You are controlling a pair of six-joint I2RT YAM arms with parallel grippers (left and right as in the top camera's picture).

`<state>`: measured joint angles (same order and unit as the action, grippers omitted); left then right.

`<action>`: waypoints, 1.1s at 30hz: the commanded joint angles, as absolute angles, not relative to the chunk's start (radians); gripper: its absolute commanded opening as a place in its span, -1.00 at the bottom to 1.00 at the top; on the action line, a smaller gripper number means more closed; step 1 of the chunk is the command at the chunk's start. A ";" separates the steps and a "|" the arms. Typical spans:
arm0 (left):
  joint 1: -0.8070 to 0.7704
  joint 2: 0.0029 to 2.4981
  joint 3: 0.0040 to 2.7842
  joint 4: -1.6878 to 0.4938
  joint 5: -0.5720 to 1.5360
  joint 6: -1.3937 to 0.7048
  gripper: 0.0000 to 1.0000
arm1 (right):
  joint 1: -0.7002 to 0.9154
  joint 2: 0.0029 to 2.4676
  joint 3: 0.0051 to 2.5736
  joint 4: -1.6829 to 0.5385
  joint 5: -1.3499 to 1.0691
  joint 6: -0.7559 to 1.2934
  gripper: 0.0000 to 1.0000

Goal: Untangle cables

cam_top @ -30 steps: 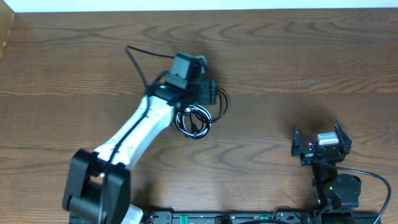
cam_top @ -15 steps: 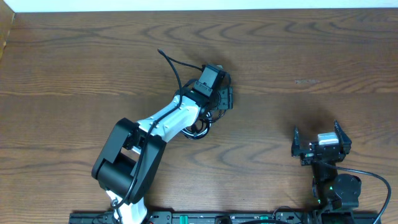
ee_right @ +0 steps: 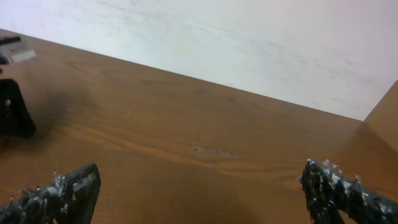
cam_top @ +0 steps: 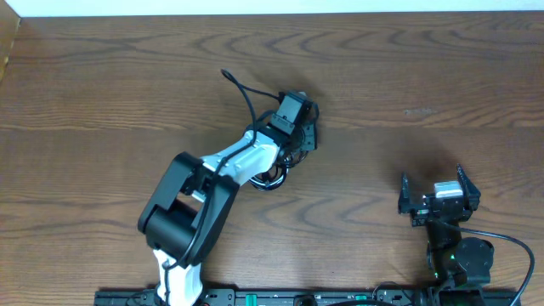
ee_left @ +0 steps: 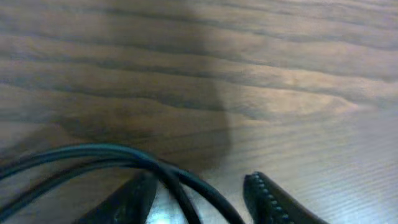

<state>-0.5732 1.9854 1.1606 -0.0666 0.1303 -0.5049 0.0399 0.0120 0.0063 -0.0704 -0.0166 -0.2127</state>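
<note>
A small tangle of thin black and white cord loops (cam_top: pixel 272 178) is seen near the middle of the brown wooden bench (cam_top: pixel 425 76), a little left of centre. Most of it is covered from above by the white-and-black left arm (cam_top: pixel 229 161), so that only a few loops are shown at the arm's right side. The white cord cannot be told clearly from the black one there.

In the left wrist view a long black cord (ee_left: pixel 93 152) is seen close up, running in from the left edge and curving down between the two fingers of the left gripper (ee_left: pixel 199 202). Its jaws are set partly apart, with a gap wider than the cord. The cord is crossed over the left finger (ee_left: pixel 134 199) in that picture, but whether it is pressed by either finger cannot be told. The bench surface beyond the fingers is shown bare and blurred.

The right gripper (cam_top: pixel 433 178) is placed well apart from the cords, near the right end of the bench's near edge. Its dark toothed fingers (ee_right: pixel 62 190) are spread wide and nothing is held between them. A pale wall (ee_right: pixel 249 37) is seen past the far edge of the bench.
</note>
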 commanded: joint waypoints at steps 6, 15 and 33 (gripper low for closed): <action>-0.573 1.871 1.169 0.020 0.147 -0.497 -0.85 | 0.047 0.007 0.006 -0.074 -0.026 -0.221 0.99; -0.574 1.705 1.169 -0.086 0.183 -0.392 -0.84 | 0.047 0.007 0.006 -0.074 -0.026 -0.221 0.98; -0.568 1.715 1.169 -0.444 -0.056 -0.214 -0.85 | 0.047 0.007 0.006 -0.074 -0.026 -0.221 0.99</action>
<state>-0.5720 1.7077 1.1610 -0.4339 0.0494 -0.2371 0.0399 0.0120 0.0063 -0.0700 -0.0196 -0.2127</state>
